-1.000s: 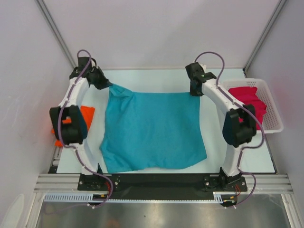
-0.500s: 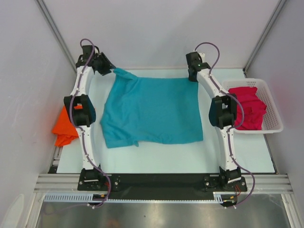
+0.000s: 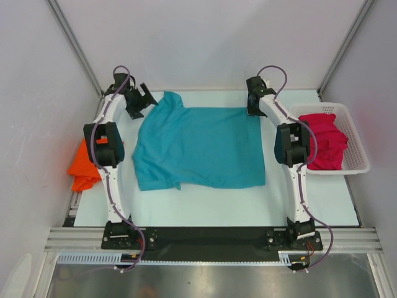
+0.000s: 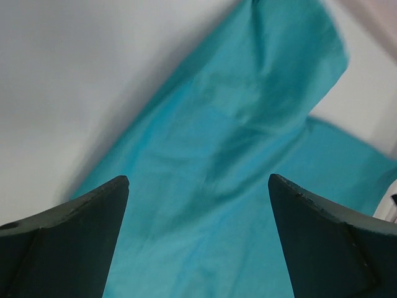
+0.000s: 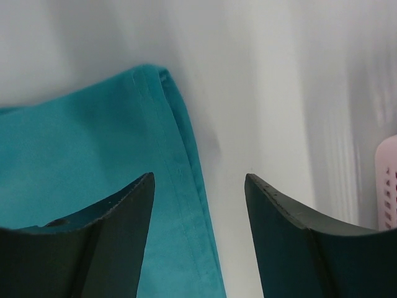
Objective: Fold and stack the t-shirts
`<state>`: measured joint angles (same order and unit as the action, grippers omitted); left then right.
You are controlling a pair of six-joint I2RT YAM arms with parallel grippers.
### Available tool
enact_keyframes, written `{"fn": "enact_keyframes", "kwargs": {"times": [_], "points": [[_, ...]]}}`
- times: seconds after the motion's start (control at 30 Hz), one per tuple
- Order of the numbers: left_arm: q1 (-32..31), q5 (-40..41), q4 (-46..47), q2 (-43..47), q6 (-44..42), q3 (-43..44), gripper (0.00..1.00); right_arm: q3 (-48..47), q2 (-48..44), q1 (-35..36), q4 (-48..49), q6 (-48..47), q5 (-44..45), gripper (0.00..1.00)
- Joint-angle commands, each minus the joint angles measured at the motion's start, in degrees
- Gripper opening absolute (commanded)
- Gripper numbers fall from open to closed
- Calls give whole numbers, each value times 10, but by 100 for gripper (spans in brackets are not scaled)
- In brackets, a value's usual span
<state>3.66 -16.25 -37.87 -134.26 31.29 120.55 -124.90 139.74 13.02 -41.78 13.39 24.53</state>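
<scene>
The teal t-shirt (image 3: pixel 198 149) lies spread mid-worktop (image 3: pixel 217 205), left claw (image 4: pixel 197 179) and right claw (image 5: pixel 198 176) both apart over its far corners, the orange t-shirt (image 3: pixel 84 164) bunched at the left edge, the magenta t-shirt (image 3: pixel 325 139) in the right-hand basket (image 3: pixel 361 162).

You have a pale desk (image 3: pixel 205 205) boxed in by white walls (image 3: pixel 205 43). A white slotted basket (image 3: pixel 358 149) sits at its right edge, and a metal rail (image 3: pixel 74 239) runs along the near side.

white walls (image 3: pixel 205 43), pale table (image 3: pixel 205 210), aluminium rail (image 3: pixel 347 239)
</scene>
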Motion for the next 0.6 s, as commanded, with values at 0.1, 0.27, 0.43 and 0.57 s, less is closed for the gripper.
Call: {"fn": "enact_keyframes", "kwargs": {"times": [0.1, 0.27, 0.43, 0.57], "points": [[-57, 39, 8, 193, -44, -202, 100, 171, -176, 30, 25, 20, -10, 65], [-94, 55, 33, 342, -42, -390, 100, 346, -333, 67, 56, 44, -43, 66], [-137, 51, 61, 503, -21, -589, 100, 502, -438, 108, 62, 80, -47, 65], [-172, 65, 78, 628, 11, -710, 100, 579, -497, 145, 65, 102, -54, 65]]}}
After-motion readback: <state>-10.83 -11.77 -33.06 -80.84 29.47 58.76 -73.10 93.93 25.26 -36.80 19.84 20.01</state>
